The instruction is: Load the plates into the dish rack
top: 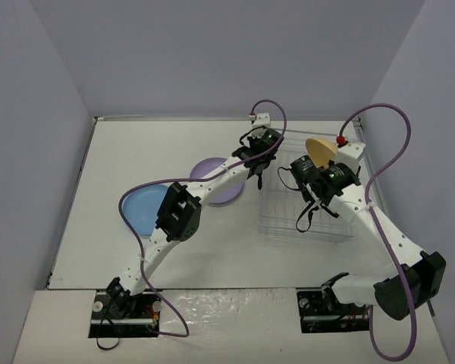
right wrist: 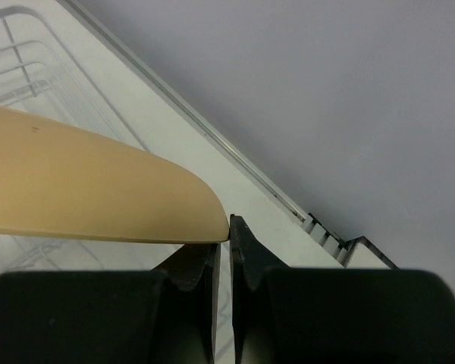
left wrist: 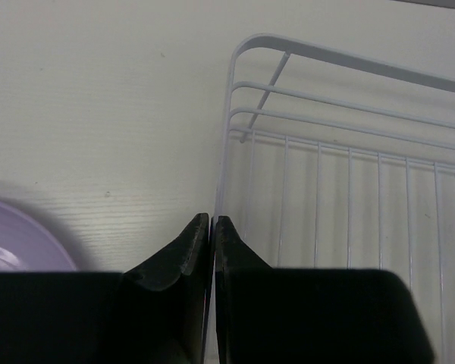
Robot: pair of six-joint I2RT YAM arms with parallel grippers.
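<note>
From above I lose the middle of the purple plate (top: 206, 168) under the left arm, and the arm's black joint covers the right rim of the blue plate (top: 142, 208). The dish rack (top: 288, 220) is thin see-through wire, hard to trace against the table (top: 136, 152), and the right arm crosses over it. All three plates are outside the rack: blue and purple lie flat on the table to its left, the purple one nearer. The orange plate (right wrist: 91, 186) hangs tilted in the air over the rack's far end, with the right gripper (right wrist: 228, 220) pinched tight on its rim. The left gripper (left wrist: 211, 221) sits at the rack's far left corner, fingers almost together, the corner wire running into the slit between them; it looks clamped on that wire.
</note>
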